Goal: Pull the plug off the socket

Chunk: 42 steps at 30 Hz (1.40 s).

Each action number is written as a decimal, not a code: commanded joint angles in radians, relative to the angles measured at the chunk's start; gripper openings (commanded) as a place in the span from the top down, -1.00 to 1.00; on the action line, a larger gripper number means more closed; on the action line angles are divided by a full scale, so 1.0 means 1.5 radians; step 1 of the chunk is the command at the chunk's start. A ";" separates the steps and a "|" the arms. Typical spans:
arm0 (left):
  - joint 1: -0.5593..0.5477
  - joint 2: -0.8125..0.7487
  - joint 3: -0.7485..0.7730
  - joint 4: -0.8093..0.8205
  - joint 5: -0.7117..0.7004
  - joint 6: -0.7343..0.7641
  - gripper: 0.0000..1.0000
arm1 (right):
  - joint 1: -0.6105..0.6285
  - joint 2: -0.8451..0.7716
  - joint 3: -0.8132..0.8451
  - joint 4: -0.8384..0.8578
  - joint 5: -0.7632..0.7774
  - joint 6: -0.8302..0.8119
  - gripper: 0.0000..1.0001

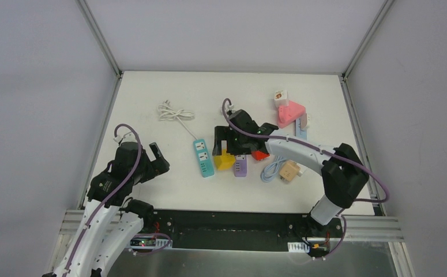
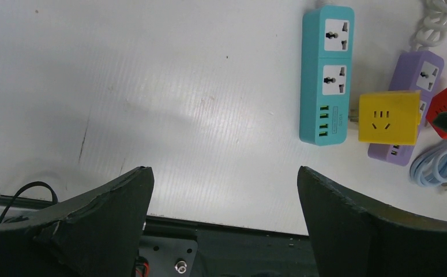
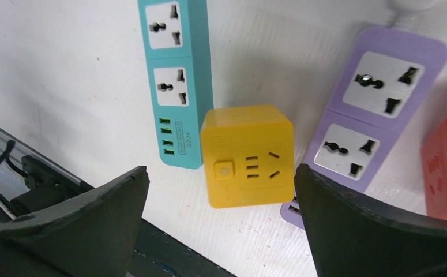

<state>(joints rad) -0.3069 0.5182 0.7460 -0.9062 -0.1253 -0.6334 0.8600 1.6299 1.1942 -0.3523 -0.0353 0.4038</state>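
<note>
Black fingers of the left gripper [image 2: 224,173] stand spread wide over bare white table [image 2: 151,86] near the front edge, with nothing between them; in the top view this gripper [image 1: 158,158] hovers left of the teal power strip [image 1: 203,157] and apart from it; further in, the right gripper [image 3: 221,168] hangs above the middle of the table with its jaws just as wide and holding nothing; the yellow cube adapter [image 3: 248,154] shows between its fingers but neither finger touches it; this cube lies slotted face up between the teal power strip [image 3: 175,75] and the purple power strip [image 3: 371,109], its metal pins turned towards the teal one in the left wrist view, and it sits in no socket; both universal sockets on each strip are bare; a red adapter [image 1: 260,154] lies just right of the purple strip [image 1: 240,166], partly under the right gripper [image 1: 232,147]; a coiled blue cable [image 1: 273,170] and a tan cube plug [image 1: 290,171] sit to the right; farther back, a white cable [image 1: 173,111] is bundled behind the teal strip, and a pink power strip [image 1: 290,112] lies near the far right corner with a small white cube [image 1: 281,98] at its far end.
</note>
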 commanded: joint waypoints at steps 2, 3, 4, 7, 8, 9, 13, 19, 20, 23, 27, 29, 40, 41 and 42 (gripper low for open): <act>0.001 -0.063 0.026 -0.036 -0.007 0.028 -0.98 | -0.001 -0.128 0.031 -0.063 0.149 -0.007 -0.99; 0.001 -0.077 0.025 -0.033 0.001 0.033 -0.97 | -0.003 -0.146 0.028 -0.079 0.183 -0.010 -0.99; 0.001 -0.091 0.024 -0.030 0.009 0.035 -0.97 | -0.009 -0.168 0.025 -0.093 0.216 -0.015 -0.99; 0.001 -0.114 0.025 -0.014 0.034 0.044 -0.95 | -0.048 -0.226 0.013 -0.120 0.292 -0.031 -0.99; 0.001 -0.116 0.026 -0.006 0.042 0.046 -0.95 | -0.067 -0.243 0.008 -0.119 0.309 -0.039 -0.99; 0.001 -0.115 0.027 0.004 0.050 0.047 -0.94 | -0.091 -0.256 0.005 -0.118 0.331 -0.045 -0.99; 0.001 -0.091 0.022 0.076 0.090 0.041 -0.90 | -0.206 -0.255 0.012 -0.104 0.353 -0.071 -0.99; 0.001 0.024 0.010 0.291 0.168 0.015 -0.84 | -0.406 -0.119 0.079 -0.109 0.271 -0.085 -0.95; 0.001 0.049 0.013 0.326 0.182 0.013 -0.83 | -0.436 -0.093 0.091 -0.109 0.252 -0.084 -0.92; 0.001 0.125 0.028 0.412 0.222 0.002 -0.79 | -0.494 -0.014 0.114 -0.106 0.215 -0.092 -0.87; 0.001 0.214 0.055 0.467 0.239 -0.009 -0.72 | -0.544 0.071 0.138 -0.113 0.139 -0.111 -0.76; 0.001 0.245 0.058 0.488 0.242 -0.010 -0.72 | -0.566 0.103 0.144 -0.113 0.082 -0.116 -0.63; -0.020 0.356 0.078 0.503 0.316 -0.016 -0.66 | -0.571 0.139 0.131 -0.074 0.002 -0.100 0.36; -0.026 0.362 0.080 0.502 0.317 -0.016 -0.66 | -0.570 0.138 0.129 -0.073 0.003 -0.098 0.43; -0.034 0.370 0.080 0.501 0.318 -0.016 -0.66 | -0.568 0.137 0.125 -0.072 0.000 -0.097 0.48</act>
<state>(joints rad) -0.3210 1.0470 0.8188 -0.1947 0.2958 -0.6464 -0.0006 1.8469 1.3651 -0.4873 0.0204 0.2398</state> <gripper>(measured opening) 0.833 0.318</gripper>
